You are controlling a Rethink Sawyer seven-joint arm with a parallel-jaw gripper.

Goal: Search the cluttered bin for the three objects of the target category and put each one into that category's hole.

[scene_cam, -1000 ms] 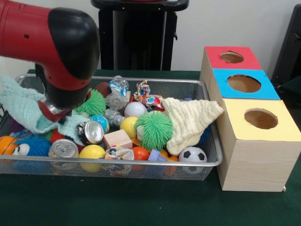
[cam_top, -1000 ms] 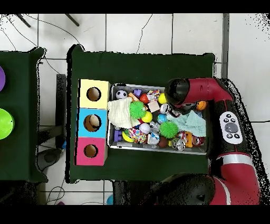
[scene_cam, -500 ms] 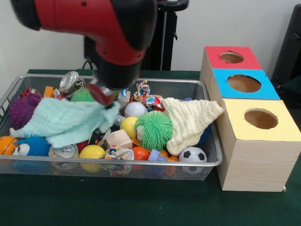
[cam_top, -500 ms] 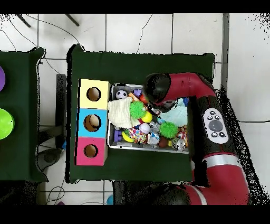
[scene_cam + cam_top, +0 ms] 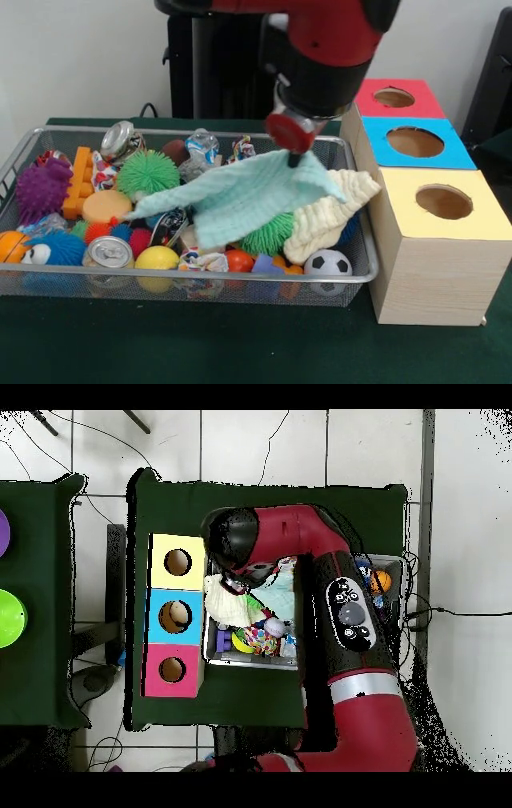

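The red and black arm (image 5: pixel 330 594) covers most of the silver wire-mesh bin (image 5: pixel 214 654) from overhead — only its box-side end and part of its far end show. In front, the draped pale mint cloth (image 5: pixel 240 192) hides the spiky green ball (image 5: pixel 268 234) partly, and the gripper's fingers (image 5: pixel 294 158) are in plain view, pinching the cloth.

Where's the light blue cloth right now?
In the front view, the light blue cloth hangs from the gripper over the right half of the wire basket, draped above the green spiky ball and beside the cream cloth.
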